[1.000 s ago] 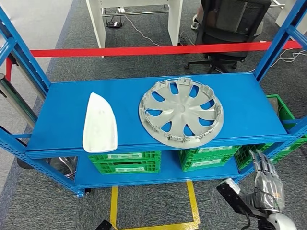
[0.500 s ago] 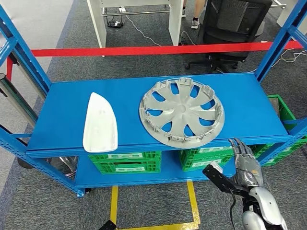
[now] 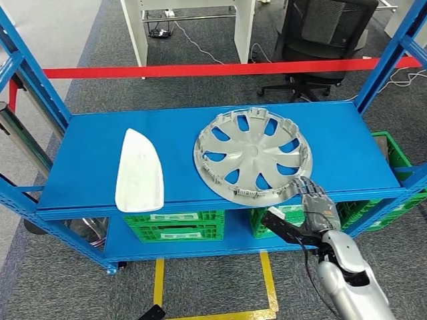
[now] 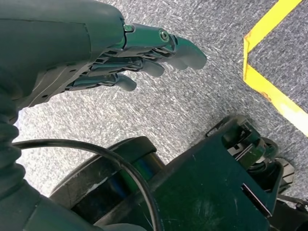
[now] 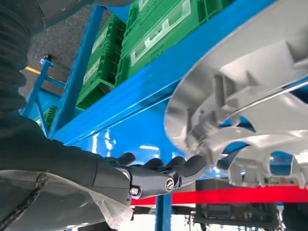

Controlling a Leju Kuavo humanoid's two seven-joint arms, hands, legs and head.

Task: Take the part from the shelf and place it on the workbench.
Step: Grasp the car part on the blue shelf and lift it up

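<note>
A silver hubcap (image 3: 251,155) lies flat on the blue shelf (image 3: 342,147), right of centre, its ribbed inner side up. A white curved cover part (image 3: 139,172) lies at the shelf's front left. My right hand (image 3: 315,203) is at the shelf's front edge with its fingers stretched out toward the hubcap's near right rim, holding nothing. In the right wrist view the fingertips (image 5: 188,168) sit just short of the hubcap (image 5: 254,96); I cannot tell if they touch. My left hand (image 4: 145,53) hangs over grey carpet, fingers extended and empty.
Green crates (image 3: 173,223) fill the lower shelf. Blue uprights (image 3: 387,60) slant up at both ends of the rack. Behind it runs a red barrier tape (image 3: 201,69), with an office chair (image 3: 322,40) and white desk legs (image 3: 136,30). Yellow floor tape (image 3: 267,280) marks the carpet.
My right hand has risen from beside the lower shelf and moved left and forward to the hubcap's front right rim. The parts on the shelf have not moved.
</note>
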